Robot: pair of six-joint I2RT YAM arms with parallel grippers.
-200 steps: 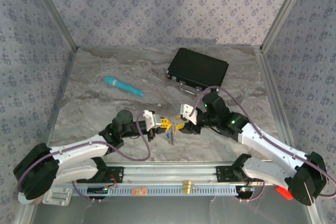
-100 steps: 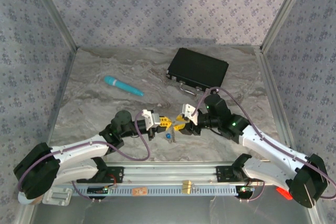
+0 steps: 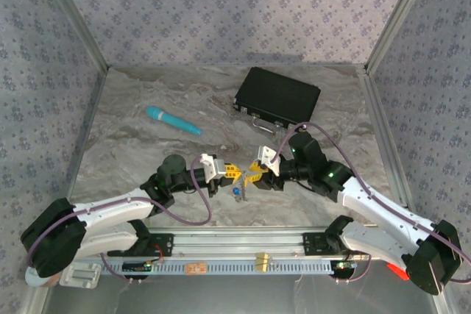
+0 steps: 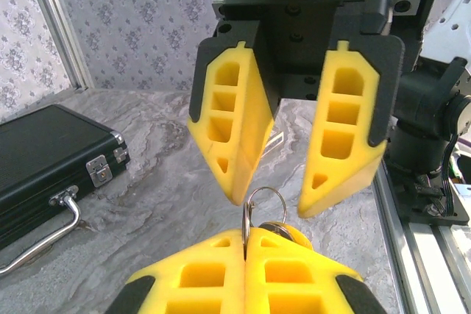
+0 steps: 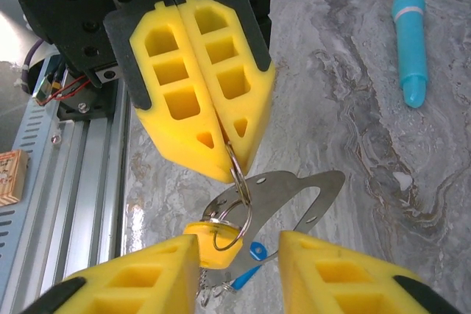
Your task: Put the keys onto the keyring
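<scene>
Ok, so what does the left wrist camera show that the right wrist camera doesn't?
Left wrist view: the black case with its handle, and the right gripper head-on, jaws apart. Right wrist view: the teal pen, the blue key, the flat keyring and the left gripper head-on. Both: the left gripper shut on a small metal ring, with the yellow key on it.

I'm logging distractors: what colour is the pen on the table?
The pen is teal; best seen in the right wrist view.
</scene>
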